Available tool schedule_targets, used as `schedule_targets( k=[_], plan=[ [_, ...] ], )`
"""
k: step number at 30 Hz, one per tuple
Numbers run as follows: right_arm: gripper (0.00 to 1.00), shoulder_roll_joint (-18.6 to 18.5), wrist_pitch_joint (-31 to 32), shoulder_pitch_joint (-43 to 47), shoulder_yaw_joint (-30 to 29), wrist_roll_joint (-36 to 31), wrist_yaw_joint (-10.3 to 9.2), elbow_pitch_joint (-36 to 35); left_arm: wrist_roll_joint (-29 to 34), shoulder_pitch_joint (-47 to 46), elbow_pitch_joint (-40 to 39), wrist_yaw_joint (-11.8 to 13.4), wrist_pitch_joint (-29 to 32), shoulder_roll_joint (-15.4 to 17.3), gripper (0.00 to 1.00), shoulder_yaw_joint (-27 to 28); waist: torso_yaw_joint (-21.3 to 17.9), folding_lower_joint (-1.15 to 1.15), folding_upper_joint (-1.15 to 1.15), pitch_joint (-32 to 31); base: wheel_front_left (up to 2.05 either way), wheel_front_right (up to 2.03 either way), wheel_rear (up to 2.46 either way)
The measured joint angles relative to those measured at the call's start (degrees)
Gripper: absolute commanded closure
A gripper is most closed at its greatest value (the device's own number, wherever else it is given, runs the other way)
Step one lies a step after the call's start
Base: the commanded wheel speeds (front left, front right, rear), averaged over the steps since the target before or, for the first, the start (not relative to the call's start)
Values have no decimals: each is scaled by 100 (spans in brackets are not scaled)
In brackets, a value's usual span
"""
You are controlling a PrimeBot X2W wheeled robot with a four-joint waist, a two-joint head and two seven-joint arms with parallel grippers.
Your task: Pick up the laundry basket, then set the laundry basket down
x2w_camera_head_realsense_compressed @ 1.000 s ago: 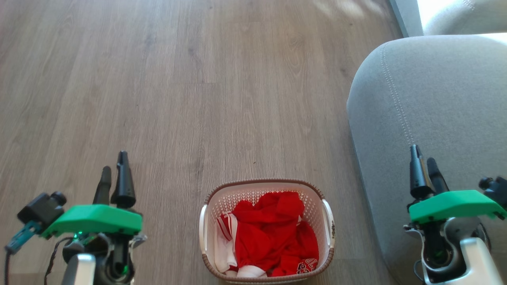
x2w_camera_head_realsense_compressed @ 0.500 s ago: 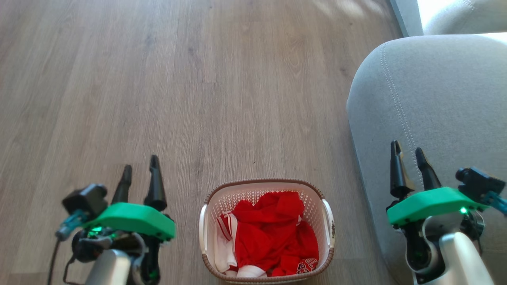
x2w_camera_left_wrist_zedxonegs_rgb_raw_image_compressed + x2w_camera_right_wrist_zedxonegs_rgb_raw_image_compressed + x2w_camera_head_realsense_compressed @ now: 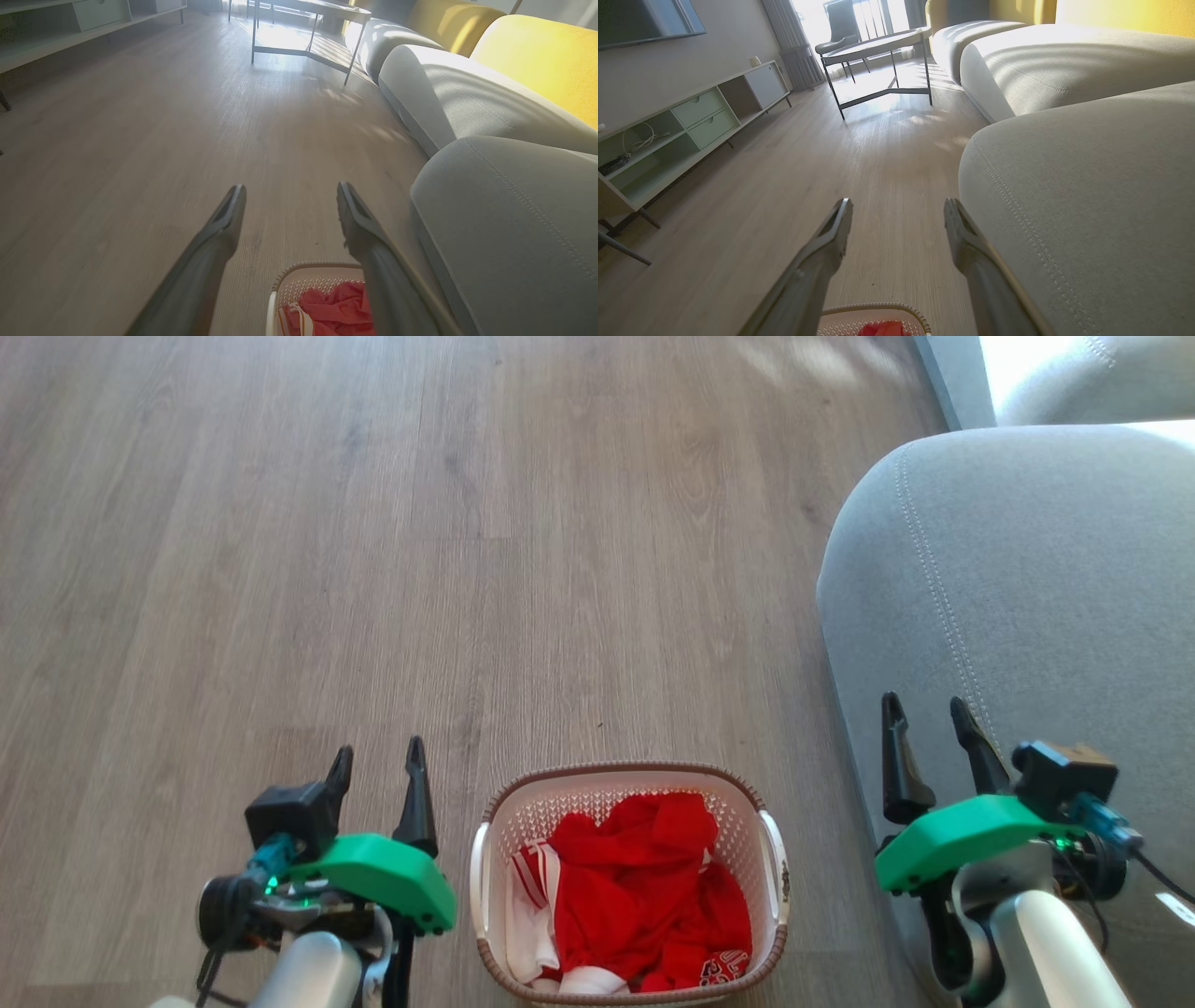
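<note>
Laundry basket (image 3: 616,768): likely light, rigid plastic, soft load; best held at both white side handles (image 3: 776,873); left claw (image 3: 379,749) and right claw (image 3: 925,702) open, empty.

1. Cream-white perforated plastic laundry basket (image 3: 616,769) on the grey-brown wood-plank floor (image 3: 373,569); red and white clothes (image 3: 644,887) inside.
2. Grey upholstered sofa (image 3: 1027,616) right of the basket, apart.
3. Flanking the basket: left gripper (image 3: 380,749) at its left, right gripper (image 3: 924,701) at its right, before the sofa's edge.

No legible txt; white print (image 3: 726,963) on red clothes (image 3: 653,887) in laundry basket (image 3: 616,771) too blurry.
</note>
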Motion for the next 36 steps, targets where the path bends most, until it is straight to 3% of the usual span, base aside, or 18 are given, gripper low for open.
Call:
schedule_targets(
  k=[12, 23, 36],
  plan=[
    [0, -9, -196, -175, 92, -643, 0, 112, 680, -142, 65, 103, -211, 10, 0, -224, 24, 0, 0, -9, 0, 0, 0],
    [0, -19, -396, -225, 168, -1117, 0, -394, 1391, -162, -733, 97, -402, -133, 0, -41, 63, 0, 0, 39, 0, 0, 0],
    [0, -25, -548, -227, 268, -1612, 0, -414, 1836, -138, -572, -424, -598, -331, 0, 323, 31, 0, 0, 50, 0, 0, 0]
  ],
)
